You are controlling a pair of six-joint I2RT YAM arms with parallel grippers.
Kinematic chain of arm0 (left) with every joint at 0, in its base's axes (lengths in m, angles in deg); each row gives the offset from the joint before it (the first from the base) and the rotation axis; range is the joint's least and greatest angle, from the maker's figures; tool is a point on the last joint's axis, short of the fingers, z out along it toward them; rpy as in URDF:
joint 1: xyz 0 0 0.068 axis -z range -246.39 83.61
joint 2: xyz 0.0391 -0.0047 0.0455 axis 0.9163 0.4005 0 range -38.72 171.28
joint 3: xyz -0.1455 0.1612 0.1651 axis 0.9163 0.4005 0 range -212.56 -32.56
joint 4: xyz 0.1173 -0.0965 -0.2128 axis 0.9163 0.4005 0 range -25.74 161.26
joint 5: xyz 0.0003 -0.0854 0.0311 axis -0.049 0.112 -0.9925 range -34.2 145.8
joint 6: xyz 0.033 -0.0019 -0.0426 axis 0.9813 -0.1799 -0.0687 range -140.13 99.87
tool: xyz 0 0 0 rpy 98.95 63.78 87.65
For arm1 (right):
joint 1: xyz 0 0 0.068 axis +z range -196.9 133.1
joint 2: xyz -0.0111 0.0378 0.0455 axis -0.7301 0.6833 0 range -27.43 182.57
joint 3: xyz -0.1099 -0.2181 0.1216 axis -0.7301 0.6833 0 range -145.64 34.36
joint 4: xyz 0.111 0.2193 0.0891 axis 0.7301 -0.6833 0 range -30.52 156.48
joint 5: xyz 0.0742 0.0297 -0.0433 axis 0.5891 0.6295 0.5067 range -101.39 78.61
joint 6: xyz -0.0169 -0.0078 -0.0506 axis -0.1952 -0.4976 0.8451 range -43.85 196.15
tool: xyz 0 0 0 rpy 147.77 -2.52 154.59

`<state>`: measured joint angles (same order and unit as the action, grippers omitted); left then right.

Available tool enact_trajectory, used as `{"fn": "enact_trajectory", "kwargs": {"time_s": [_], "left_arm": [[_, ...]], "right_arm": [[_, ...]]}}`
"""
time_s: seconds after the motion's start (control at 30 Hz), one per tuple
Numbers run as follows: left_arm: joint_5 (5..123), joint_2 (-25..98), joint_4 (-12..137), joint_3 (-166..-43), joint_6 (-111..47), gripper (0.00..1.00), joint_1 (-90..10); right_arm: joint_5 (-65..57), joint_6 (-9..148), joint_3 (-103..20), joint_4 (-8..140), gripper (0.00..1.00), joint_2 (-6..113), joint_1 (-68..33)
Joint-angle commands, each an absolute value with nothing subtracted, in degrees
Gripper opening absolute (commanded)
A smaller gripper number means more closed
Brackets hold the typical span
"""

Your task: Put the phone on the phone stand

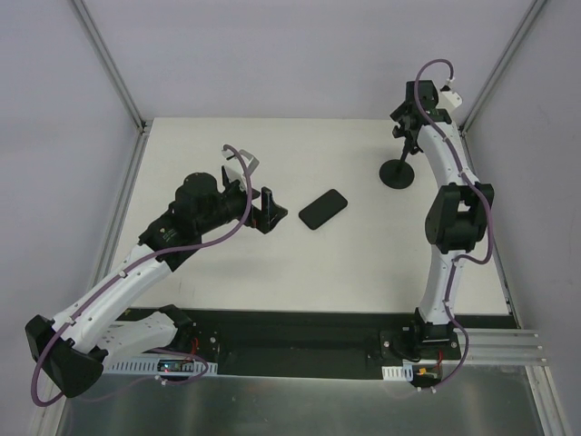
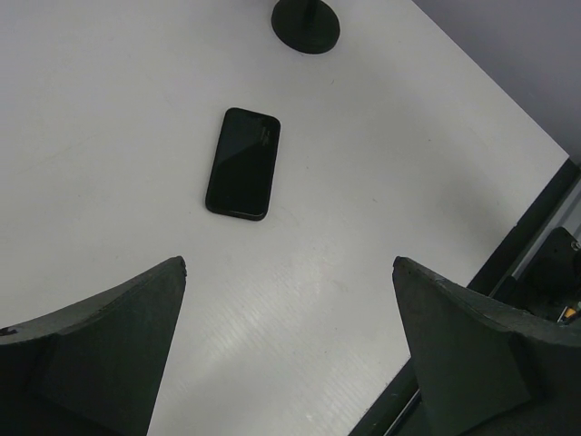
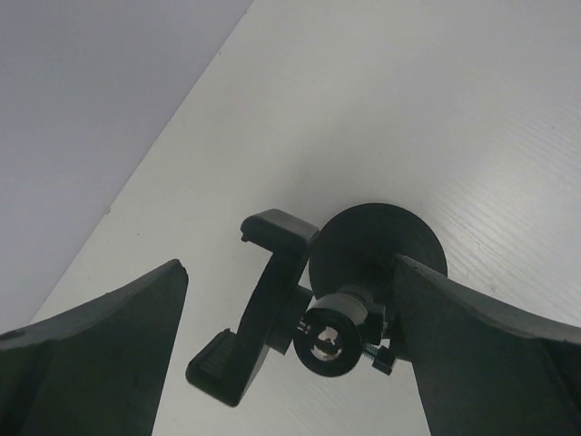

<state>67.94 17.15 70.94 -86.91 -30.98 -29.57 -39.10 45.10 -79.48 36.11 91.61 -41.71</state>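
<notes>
The white tabletop fills the floor of a pale-walled enclosure, and both arms are bolted at its near edge. The left arm stretches diagonally from the near left corner toward the middle. The right arm rises along the right side and bends over the far right area.

The left fingers are spread wide with nothing between them but bare tabletop. They point toward the centre from the left and touch nothing.

The right fingers are also spread wide and hang over the top of the phone stand. The stand's head sits in the gap between them, closer to one finger than the other. I cannot tell whether that finger touches the stand.

The phone stand is upright on its round disc base, on the far right part of the tabletop. Its clamp bracket is at the top and holds nothing.

The phone lies flat on the tabletop near the centre, dark face up and angled diagonally. It sits between the two arms, just beyond the left fingers without touching them. It is apart from the stand, to the stand's left and nearer the arm bases.
</notes>
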Motion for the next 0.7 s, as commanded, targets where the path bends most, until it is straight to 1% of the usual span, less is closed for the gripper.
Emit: {"fn": "enact_trajectory", "kwargs": {"time_s": [0.0,0.1,0.33,0.4,0.5,0.57,0.63,0.67], "left_arm": [[65.5,16.7,69.9,-86.4,-29.6,0.95,-28.8],[65.3,17.1,69.7,-86.1,-29.4,0.95,-28.8],[66.0,18.2,69.6,-86.1,-29.8,0.95,-28.3],[66.2,18.2,69.6,-86.2,-29.8,0.95,-28.3],[66.1,18.4,69.6,-86.1,-29.7,0.95,-28.3],[66.1,18.5,69.6,-86.2,-29.7,0.95,-28.3],[66.3,18.5,69.7,-86.1,-29.7,0.95,-28.3],[66.3,18.4,69.6,-86.2,-29.7,0.95,-28.3]], "right_arm": [[-40.9,41.4,-85.6,29.6,0.90,94.1,-41.2],[-41.2,40.2,-85.2,29.3,0.82,94.6,-41.1],[-42.0,37.9,-85.0,25.8,0.73,94.3,-40.7],[-41.9,38.1,-85.2,24.9,0.63,94.5,-40.8],[-41.9,39.8,-85.4,24.9,0.61,94.2,-40.8],[-41.6,42.3,-85.3,25.0,0.56,93.9,-40.8],[-40.9,44.3,-85.2,25.3,0.53,93.0,-40.9],[-40.2,45.7,-84.8,26.0,0.48,92.8,-41.0]]}}
